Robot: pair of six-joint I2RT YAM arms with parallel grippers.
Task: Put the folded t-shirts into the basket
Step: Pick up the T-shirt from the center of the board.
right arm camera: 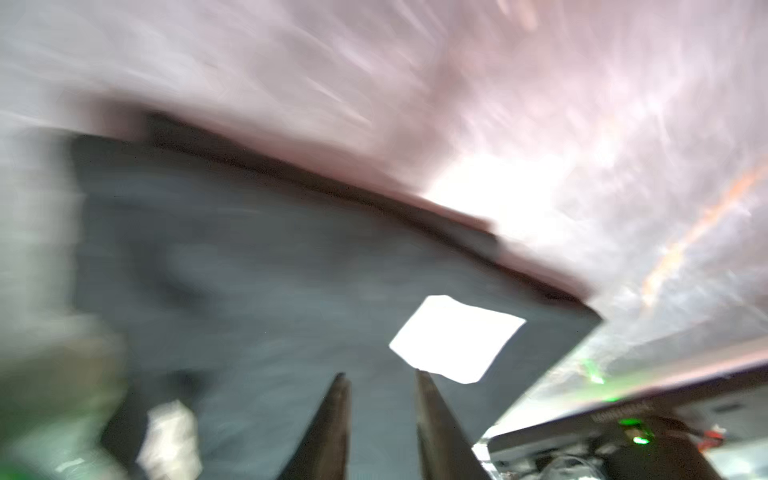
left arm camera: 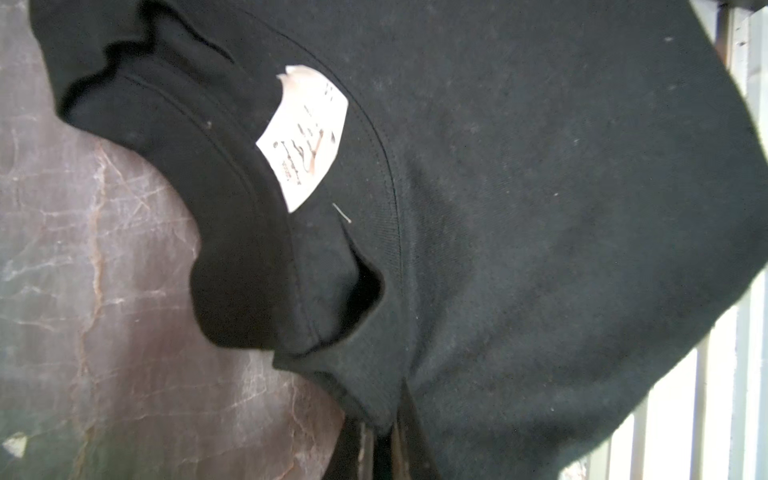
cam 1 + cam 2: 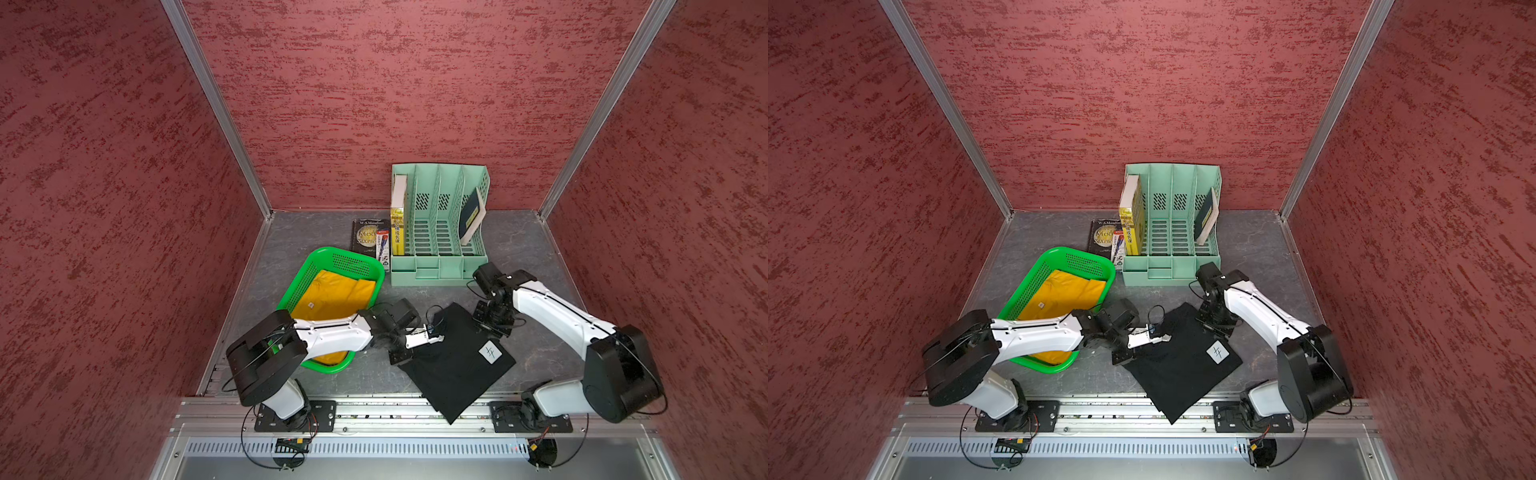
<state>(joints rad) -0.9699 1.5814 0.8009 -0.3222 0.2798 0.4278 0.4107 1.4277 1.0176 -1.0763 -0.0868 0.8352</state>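
Left gripper (image 2: pixel 384 440) pinches the black, white-labelled t-shirt (image 3: pixel 453 374).

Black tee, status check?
Left gripper shut on black tee's edge; right gripper open over it. Tee on table, overhanging front rail. Yellow tee in basket; left forearm crosses basket.

Even, fairly bright light is falling from overhead in both top views, leaving only soft shadows on the table (image 3: pixel 519 249) and rendering everything sharp. The left wrist view is showing the black t-shirt (image 2: pixel 540 208) crisply ahead of the left hand (image 2: pixel 380 453), with pale glare sheening the table beside it. The right wrist view is smearing with motion blur, and the white paper label (image 1: pixel 457 338) just ahead of the right hand (image 1: pixel 380 374) is blowing out to featureless white.
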